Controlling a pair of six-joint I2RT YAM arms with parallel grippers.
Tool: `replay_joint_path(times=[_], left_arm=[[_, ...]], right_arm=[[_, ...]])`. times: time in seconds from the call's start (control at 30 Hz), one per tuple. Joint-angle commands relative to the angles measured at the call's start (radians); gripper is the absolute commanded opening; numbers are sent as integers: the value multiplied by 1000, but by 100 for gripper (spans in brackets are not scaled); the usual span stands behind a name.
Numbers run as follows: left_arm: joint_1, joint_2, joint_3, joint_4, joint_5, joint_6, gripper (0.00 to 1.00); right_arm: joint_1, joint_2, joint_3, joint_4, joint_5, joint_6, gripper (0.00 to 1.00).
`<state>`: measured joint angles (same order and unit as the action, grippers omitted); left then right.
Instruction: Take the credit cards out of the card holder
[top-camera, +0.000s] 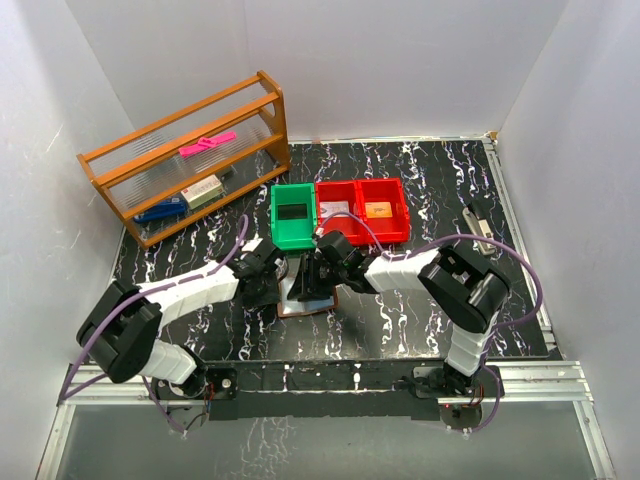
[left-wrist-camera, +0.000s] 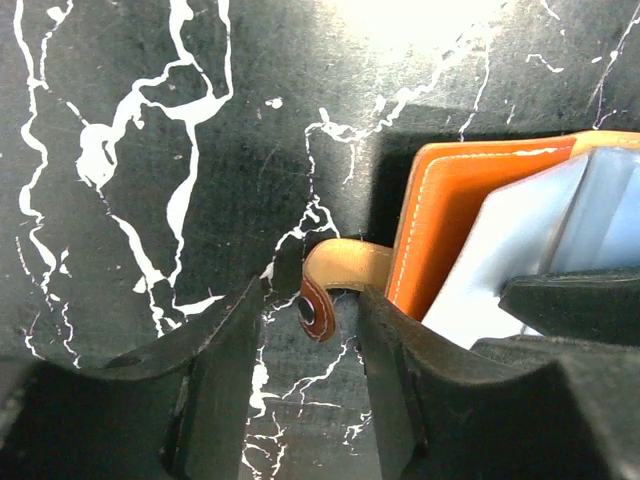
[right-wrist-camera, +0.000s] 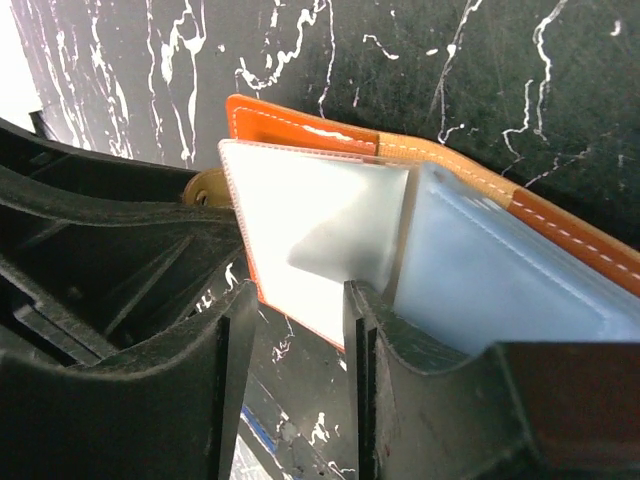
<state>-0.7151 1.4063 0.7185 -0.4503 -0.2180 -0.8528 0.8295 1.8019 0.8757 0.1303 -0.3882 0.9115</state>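
Found the card holder (right-wrist-camera: 440, 240) spread open and flat on the bench (top-camera: 430, 300), midway between the two arms and just in front of the bins; pale blue inside turned up, orange-brown leather rim showing round it. Made out a clear pocket leaf (right-wrist-camera: 310, 210) lying over one half, with a pale sheet inside it; card or bare lining, could not tell. Spotted a small orange-gold rectangle (top-camera: 377, 210) in the right red bin (top-camera: 404, 215) and something pale in the left red bin (top-camera: 340, 187); judged these to be credit cards already out, though too small to be sure. Reckoned the task partly done, with the pockets left to check and empty.

Saw the left claw (left-wrist-camera: 308, 300) with jaws apart, straddling the closing strap (left-wrist-camera: 345, 262) and its snap without pinching it; gripped nothing. Saw the right claw (right-wrist-camera: 298, 292) likewise parted, poised over a corner of the pocket leaf; held nothing, as far as visible.

Judged the room tight: both claws close together over the holder, the green bin (top-camera: 276, 215) and red bins just behind; more open bench to the right and toward the near rail. Placed the wooden rack (top-camera: 277, 125) well off at the back left — no obstacle.
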Motion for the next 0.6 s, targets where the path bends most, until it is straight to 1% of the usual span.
replay_joint_path(times=[0.0, 0.07, 0.13, 0.17, 0.27, 0.37, 0.43, 0.57], left_arm=[[2, -69, 36, -49, -25, -21, 46], [2, -89, 40, -28, -17, -8, 52], [3, -104, 41, -1, -9, 5, 61], [3, -109, 38, 19, 2, 15, 65], [2, -102, 33, 60, 30, 33, 73], [2, -90, 34, 70, 41, 32, 76], [2, -99, 31, 69, 32, 18, 77], [2, -174, 22, 57, -19, -8, 77]], right_arm=[[2, -11, 11, -59, 88, -42, 35], [2, -3, 12, -77, 102, -40, 30], [2, -5, 3, -78, 114, -33, 27], [2, -9, -2, -74, 117, -28, 27], [2, -21, -13, -70, 132, -21, 26], [2, -22, -9, -78, 136, -23, 25], [2, -22, -9, -81, 139, -24, 25], [2, -21, -12, -83, 145, -21, 25]])
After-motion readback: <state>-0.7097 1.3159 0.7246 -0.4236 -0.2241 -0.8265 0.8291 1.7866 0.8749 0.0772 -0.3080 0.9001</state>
